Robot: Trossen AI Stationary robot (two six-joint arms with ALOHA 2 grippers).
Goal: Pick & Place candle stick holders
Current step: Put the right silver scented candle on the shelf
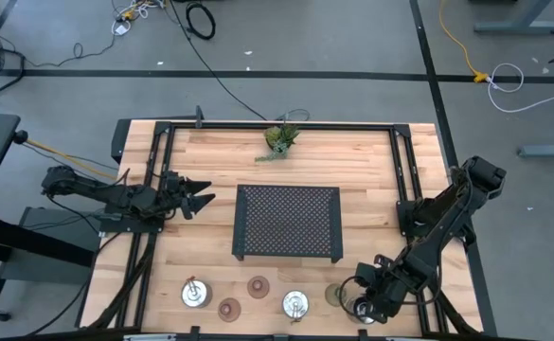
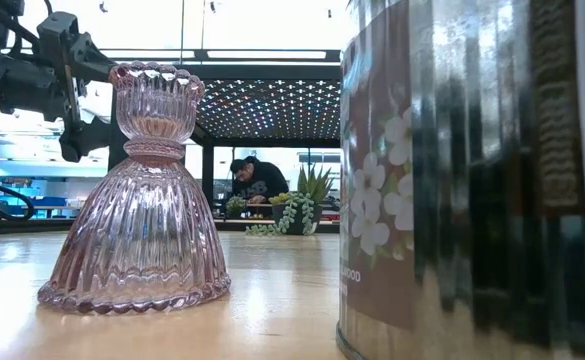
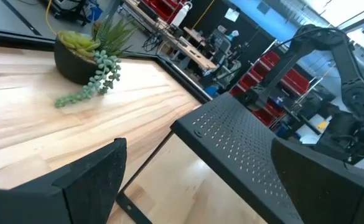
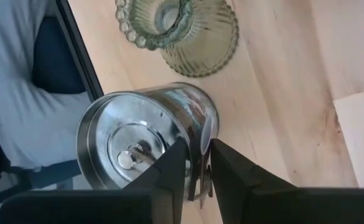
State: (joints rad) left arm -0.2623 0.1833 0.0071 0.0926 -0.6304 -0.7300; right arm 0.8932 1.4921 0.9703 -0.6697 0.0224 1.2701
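1. Fingers of my right gripper [image 4: 197,171] pinch the rim of a silver candle stick holder [image 4: 141,140], narrow, at the desk's [image 1: 371,161] near right corner, arm folded low.
2. An olive-green holder [image 4: 185,28] stands just beside it.
3. Two more silver holders [image 1: 294,304] and two brownish-red ones [image 1: 258,285] line the near edge.
4. A black perforated stand [image 1: 288,221] fills mid-desk; a plant sprig [image 1: 281,140] sits at the far edge.
5. My left gripper [image 1: 201,199] hangs wide at the left edge.
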